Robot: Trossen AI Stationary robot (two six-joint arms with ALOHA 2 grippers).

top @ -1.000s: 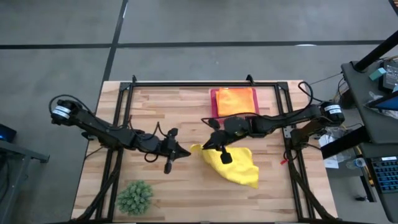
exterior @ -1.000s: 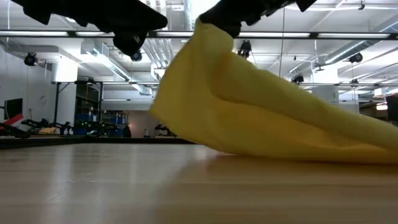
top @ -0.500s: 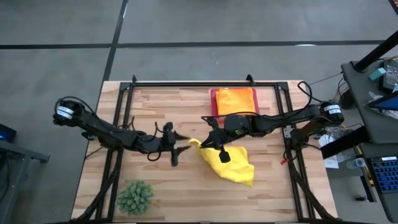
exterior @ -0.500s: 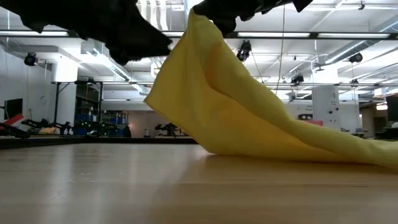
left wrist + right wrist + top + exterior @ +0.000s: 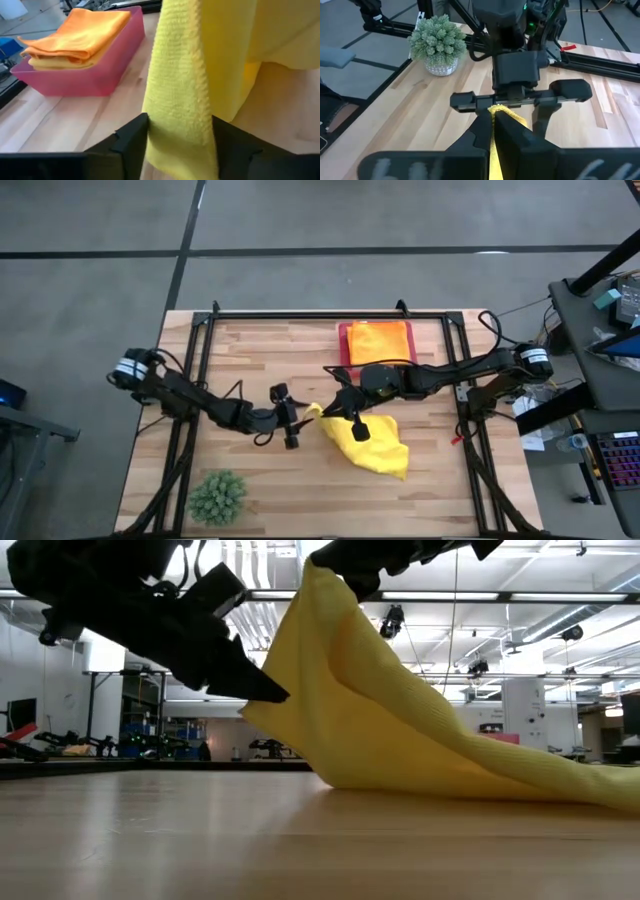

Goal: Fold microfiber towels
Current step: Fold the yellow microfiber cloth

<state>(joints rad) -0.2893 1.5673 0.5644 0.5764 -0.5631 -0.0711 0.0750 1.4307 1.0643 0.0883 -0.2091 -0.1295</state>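
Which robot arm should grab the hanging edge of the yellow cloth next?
The left gripper, probably: its open fingers already sit either side of the soft yellow microfiber towel's hanging edge, while the right gripper is busy holding its corner up.

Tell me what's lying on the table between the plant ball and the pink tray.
In the high view, the left gripper and a corner of the yellow towel lie between the plant ball and the pink tray.

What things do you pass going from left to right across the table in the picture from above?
Spiky green plant ball → left gripper, open around the towel's edge → yellow towel, one corner pinched up by the shut right gripper.
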